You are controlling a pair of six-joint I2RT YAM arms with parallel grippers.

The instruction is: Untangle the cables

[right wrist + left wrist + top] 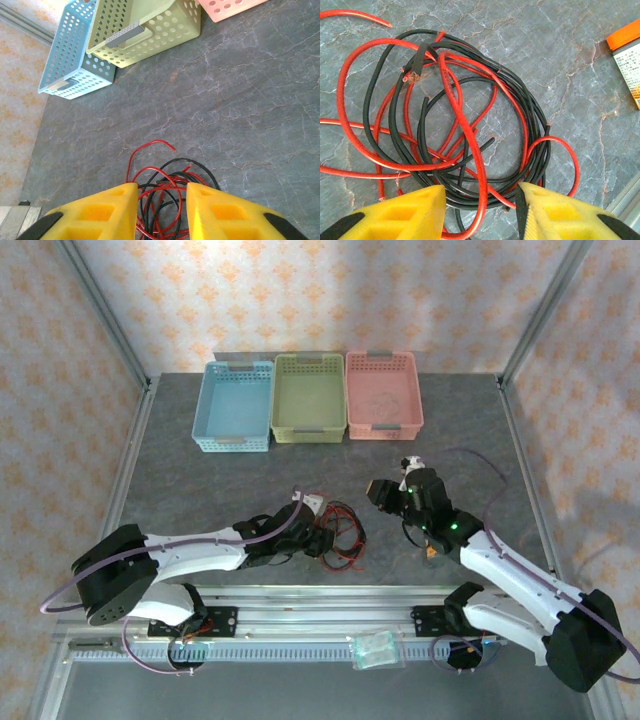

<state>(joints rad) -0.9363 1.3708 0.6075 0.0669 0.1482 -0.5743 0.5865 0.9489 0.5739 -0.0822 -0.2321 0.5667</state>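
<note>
Item: left gripper (481, 189), yellow fingers (410, 212) nearest the lens, jaws parted to a moderate gap and set low over the cables (461, 125). Red and black strands run between the two tips, but none is visibly pinched. The cables lie as one tangled coil of red and black loops on the grey table (200, 490), near its 6 o'clock edge and just ahead of the arm bases. A stripped copper end (411, 76) shows at 11 o'clock of the coil, and an orange-edged label (626, 52) at 2 o'clock. Containers: a blue basket (232, 443), a green basket (308, 435) and a pink basket (385, 430) stand in a touching row at 12 o'clock. The blue and green show their plain floors. The pink shows faint thin loops, too pale to identify. Open room: bare table lies between the row and the coil, and out to 9 and 3 o'clock as far as the metal frame rails. Right gripper (161, 186): raised at 2 o'clock of the coil, jaws narrowly apart, with nothing seen clamped between them.
</note>
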